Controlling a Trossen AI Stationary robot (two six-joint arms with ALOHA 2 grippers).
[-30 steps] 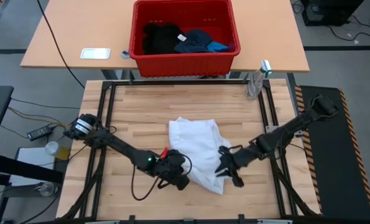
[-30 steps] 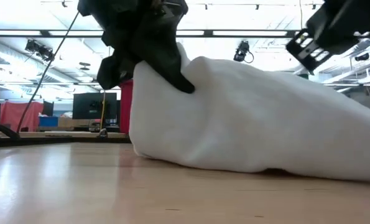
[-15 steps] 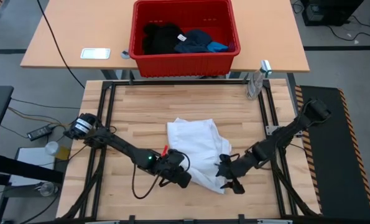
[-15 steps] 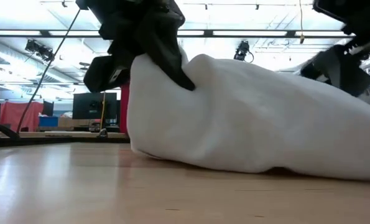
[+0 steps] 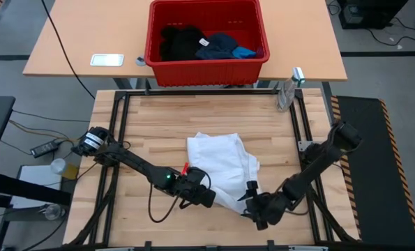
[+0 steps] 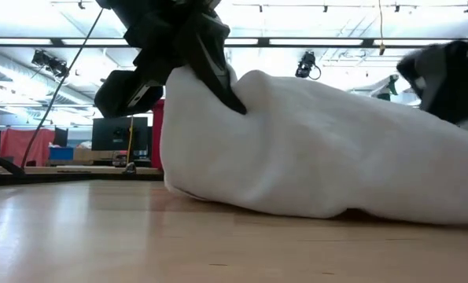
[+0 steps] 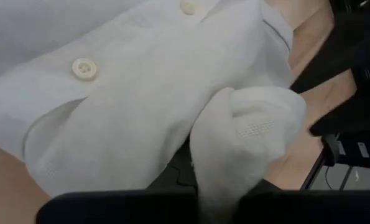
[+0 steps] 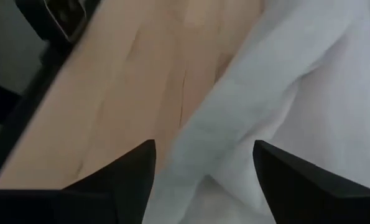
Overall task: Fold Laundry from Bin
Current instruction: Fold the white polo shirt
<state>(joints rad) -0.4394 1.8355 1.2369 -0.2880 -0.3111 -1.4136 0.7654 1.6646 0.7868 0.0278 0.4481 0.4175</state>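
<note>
High view shows the left gripper (image 5: 208,198) closed on a fold of the white garment (image 5: 223,167), the right gripper (image 5: 252,197) open at its near edge, mid-table, and this soft, light cloth is best pinched at hems or corners.

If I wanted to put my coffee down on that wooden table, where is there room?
Bare wood lies between the white garment and the red bin, and along the left side above the left arm. It is crowded near the front edge, where the left gripper and right gripper flank the garment.
</note>
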